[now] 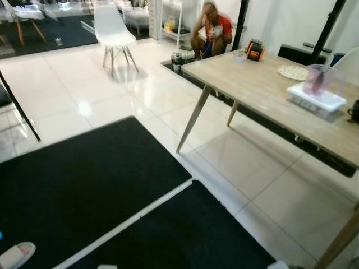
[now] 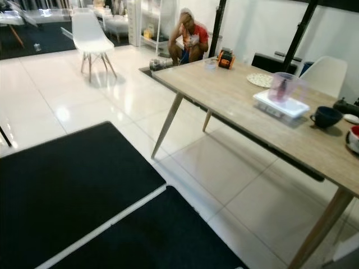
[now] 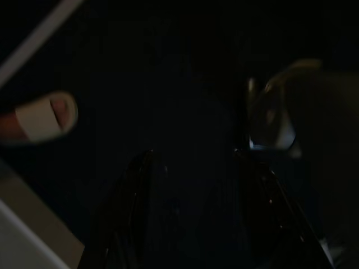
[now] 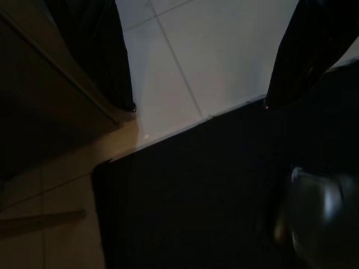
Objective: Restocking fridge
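Two tools hang idle, right tool (image 4: 199, 103) fingers apart.

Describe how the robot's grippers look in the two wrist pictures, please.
The right gripper has two long, glossy black fingers that taper toward their tips. The left gripper is in deep shade: two dark, shiny black fingers with small glints. No cables or markings can be made out.
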Controlling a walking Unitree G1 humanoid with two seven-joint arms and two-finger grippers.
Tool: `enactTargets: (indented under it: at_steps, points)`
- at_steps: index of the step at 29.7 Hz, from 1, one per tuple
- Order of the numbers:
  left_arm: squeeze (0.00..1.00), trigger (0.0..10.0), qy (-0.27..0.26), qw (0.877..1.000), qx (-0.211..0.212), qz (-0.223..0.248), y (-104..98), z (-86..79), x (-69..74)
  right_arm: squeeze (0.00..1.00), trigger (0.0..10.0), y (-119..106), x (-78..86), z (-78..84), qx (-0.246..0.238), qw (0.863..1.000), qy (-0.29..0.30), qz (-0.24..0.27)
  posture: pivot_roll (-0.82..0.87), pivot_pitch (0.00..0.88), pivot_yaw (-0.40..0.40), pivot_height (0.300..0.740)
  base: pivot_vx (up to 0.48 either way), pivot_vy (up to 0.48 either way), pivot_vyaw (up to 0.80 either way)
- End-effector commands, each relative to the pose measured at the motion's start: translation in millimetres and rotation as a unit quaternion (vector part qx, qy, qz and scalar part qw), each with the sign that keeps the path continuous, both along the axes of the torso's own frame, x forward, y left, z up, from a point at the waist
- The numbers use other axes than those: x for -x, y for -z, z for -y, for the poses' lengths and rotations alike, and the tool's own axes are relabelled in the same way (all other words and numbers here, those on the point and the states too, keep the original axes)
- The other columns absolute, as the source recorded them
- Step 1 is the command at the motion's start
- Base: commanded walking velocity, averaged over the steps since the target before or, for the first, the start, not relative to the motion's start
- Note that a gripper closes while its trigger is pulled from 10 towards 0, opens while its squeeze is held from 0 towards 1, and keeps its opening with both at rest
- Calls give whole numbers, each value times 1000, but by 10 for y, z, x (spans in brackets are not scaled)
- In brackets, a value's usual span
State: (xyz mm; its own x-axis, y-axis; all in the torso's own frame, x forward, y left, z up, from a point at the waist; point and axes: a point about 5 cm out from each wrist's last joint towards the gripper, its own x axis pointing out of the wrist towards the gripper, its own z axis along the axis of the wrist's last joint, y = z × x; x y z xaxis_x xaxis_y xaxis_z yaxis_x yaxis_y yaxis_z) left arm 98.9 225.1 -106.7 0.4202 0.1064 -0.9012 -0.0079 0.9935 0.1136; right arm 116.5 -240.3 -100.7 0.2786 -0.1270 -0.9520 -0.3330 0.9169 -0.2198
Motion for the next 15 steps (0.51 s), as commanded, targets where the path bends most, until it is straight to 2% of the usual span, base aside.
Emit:
enactTargets:
  at_steps: [1,8,10,15]
  points:
    - [0,10000,4,1000,6,5,0,35,-22,0,10000,-9,15,52,12,1000,-7,-4,-54,29,-30,740,469,0,0]
    - [0,10000,10,1000,7,3,9,47,15,0,10000,-4,19,40,11,1000,-7,-4,-54,34,-28,740,469,0,0]
    - [0,10000,2,1000,-5,-5,7,-57,109,0,10000,-2,26,38,11,1000,-6,-4,-42,42,-31,740,469,0,0]
    - [0,10000,-10,1000,-19,-11,-5,-167,178,0,10000,-1,33,41,13,1000,-9,-7,-41,43,-33,740,466,0,-117]
